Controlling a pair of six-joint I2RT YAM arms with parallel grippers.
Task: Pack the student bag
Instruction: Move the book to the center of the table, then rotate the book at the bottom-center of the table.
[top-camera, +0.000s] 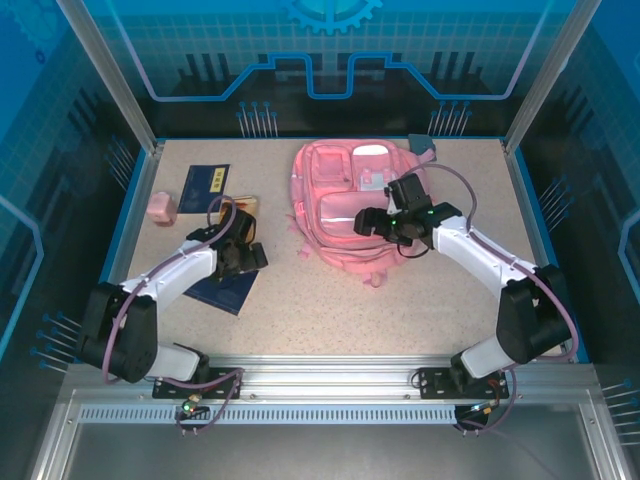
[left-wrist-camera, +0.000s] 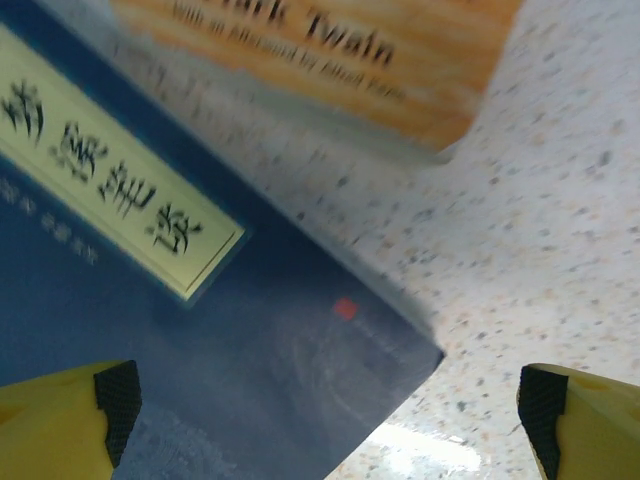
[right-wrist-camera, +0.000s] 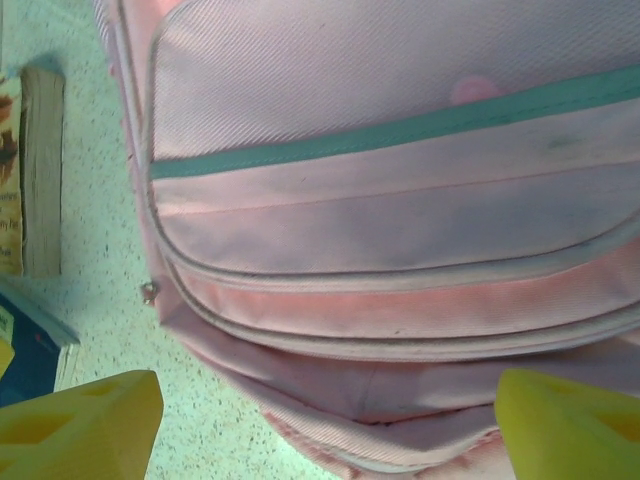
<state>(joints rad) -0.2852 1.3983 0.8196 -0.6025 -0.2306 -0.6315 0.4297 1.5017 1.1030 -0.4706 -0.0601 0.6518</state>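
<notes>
My right gripper (right-wrist-camera: 325, 405) hung with its jaws spread wide and empty, directly over the front pocket of the student bag (top-camera: 335, 215). The bag lay flat on the table (top-camera: 400, 320) at far centre-right, its long axis running roughly twelve to six in the top view. My left gripper (left-wrist-camera: 330, 400), likewise spread and holding nothing, hovered above the near blue book (top-camera: 228, 292). From there the bag lay at about two o'clock, so my right arm was plainly the nearer. I counted one bag, two blue books including the far blue book (top-camera: 205, 187), one orange-covered paperback (left-wrist-camera: 350, 70) and one small pink block (top-camera: 162, 208).
</notes>
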